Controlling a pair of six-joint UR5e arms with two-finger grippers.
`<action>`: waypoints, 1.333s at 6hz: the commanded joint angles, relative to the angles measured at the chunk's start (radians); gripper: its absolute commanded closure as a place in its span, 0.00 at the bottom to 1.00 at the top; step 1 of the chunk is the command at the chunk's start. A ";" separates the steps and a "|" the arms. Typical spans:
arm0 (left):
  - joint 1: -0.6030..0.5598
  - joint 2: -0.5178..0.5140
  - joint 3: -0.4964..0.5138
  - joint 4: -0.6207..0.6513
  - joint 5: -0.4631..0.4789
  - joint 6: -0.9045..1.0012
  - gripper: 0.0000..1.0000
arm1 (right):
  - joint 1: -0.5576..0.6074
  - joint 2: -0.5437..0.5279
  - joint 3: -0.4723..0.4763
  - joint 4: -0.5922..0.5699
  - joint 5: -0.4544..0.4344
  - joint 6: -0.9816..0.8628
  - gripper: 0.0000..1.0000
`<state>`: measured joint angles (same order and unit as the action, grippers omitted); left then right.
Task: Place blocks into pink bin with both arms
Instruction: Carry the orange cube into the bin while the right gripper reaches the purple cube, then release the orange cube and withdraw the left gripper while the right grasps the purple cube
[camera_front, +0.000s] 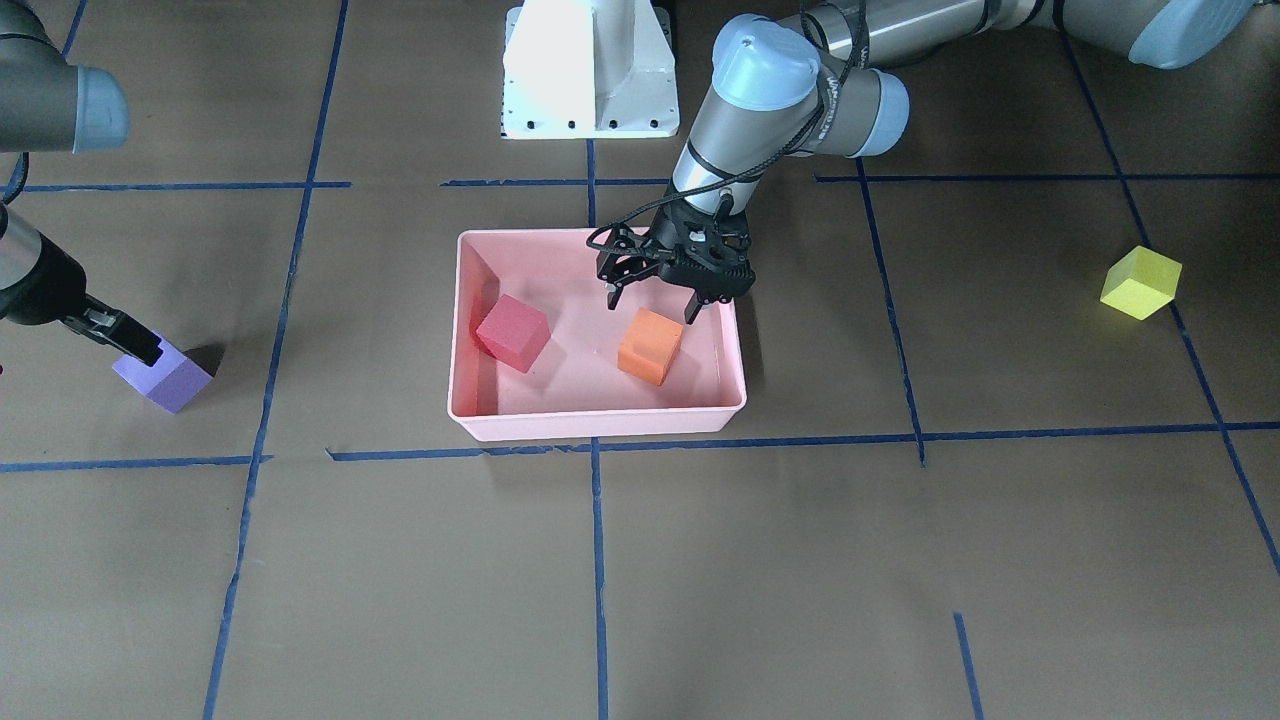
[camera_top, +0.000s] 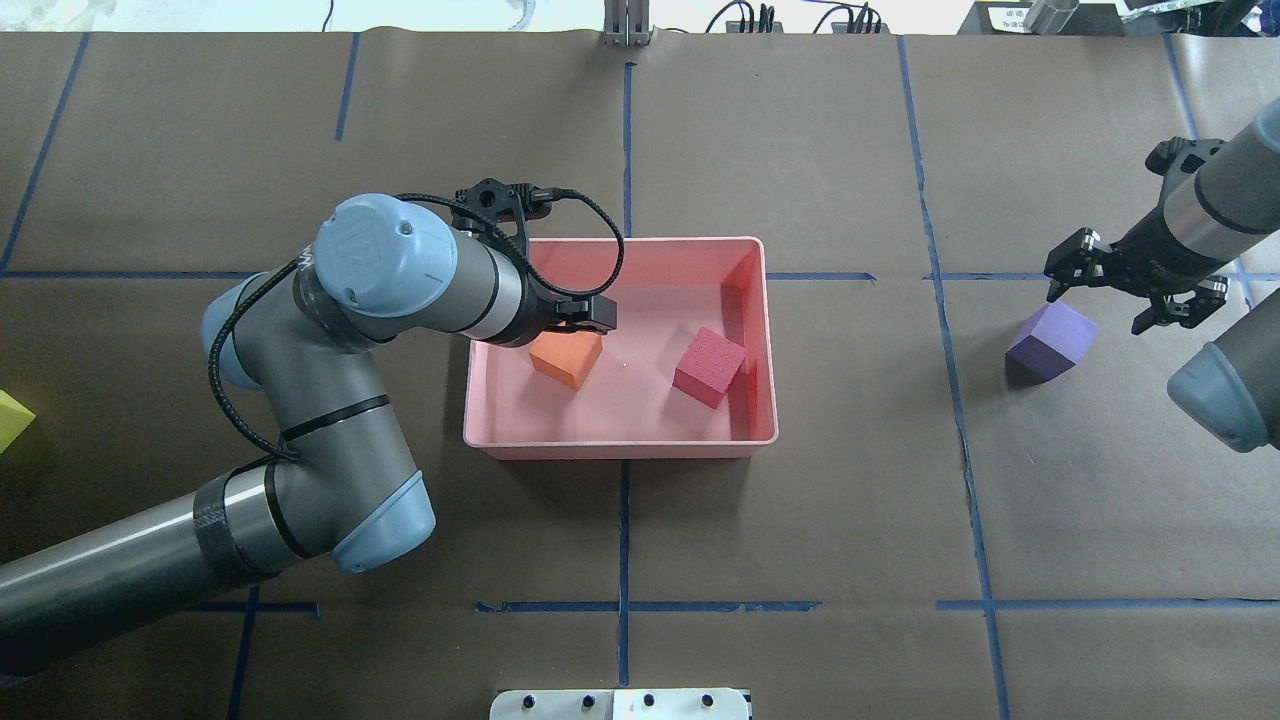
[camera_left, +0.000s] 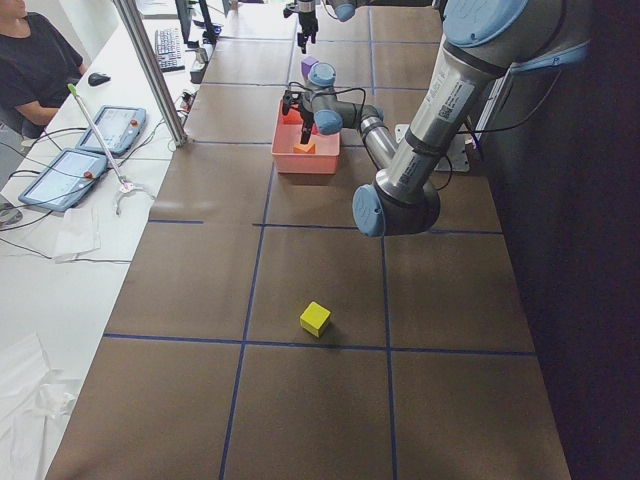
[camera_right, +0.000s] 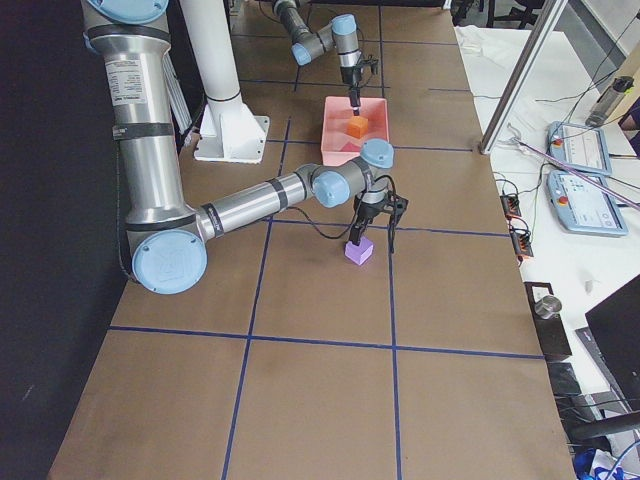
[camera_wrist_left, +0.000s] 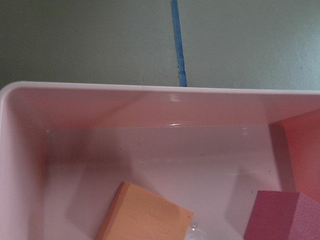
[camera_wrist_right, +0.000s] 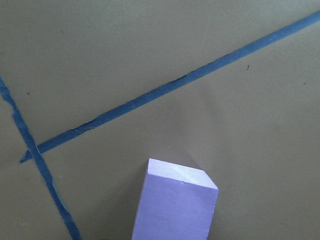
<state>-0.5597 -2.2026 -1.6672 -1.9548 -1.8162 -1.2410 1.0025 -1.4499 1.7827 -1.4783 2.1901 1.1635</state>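
1. Overhead exterior view: the pink bin (camera_top: 620, 452) sits mid-table, within reach of both arms. All places below are referred to it.
2. Inside the bin, the red-pink block (camera_top: 709, 367) is near the wall on the robot's right and the orange block (camera_top: 567, 358) is toward the wall on the robot's left. They lie apart, both on the floor. Two of four are placed.
3. Left gripper (camera_front: 652, 308) hangs within the bin's outline, just above the orange block, jaws spread and grasping nothing. Judged a release pose, kept low so a block cannot bounce out.
4. Right gripper (camera_top: 1097, 308) is well outside the bin on the robot's right, over the purple block (camera_top: 1051, 341). Its jaws are spread, not clenched. Contact with the block is uncertain. Judged to be lining up a pick.
5. Yellow-green block (camera_front: 1140, 283) lies well apart from the bin on the robot's left, untouched.
6. Around: a white pedestal base (camera_front: 590, 70) near the bin on the robot's side, and blue tape lines (camera_top: 625, 150) crossing under it.
7. In the way: the bin's wall, which the left jaws must rise over. The left arm (camera_top: 340, 400) has its own elbow between the bin and the yellow-green block.
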 joint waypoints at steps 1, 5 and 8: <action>0.000 0.007 -0.014 0.000 0.001 0.000 0.00 | -0.047 0.000 -0.012 0.000 -0.003 0.025 0.02; 0.000 0.009 -0.035 0.002 0.003 0.000 0.00 | -0.056 0.061 -0.107 -0.003 -0.007 0.038 0.02; 0.000 0.036 -0.077 0.002 0.003 0.000 0.00 | -0.058 0.063 -0.152 0.000 -0.035 0.081 0.03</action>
<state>-0.5599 -2.1750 -1.7280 -1.9528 -1.8132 -1.2410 0.9447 -1.3861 1.6483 -1.4782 2.1719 1.2413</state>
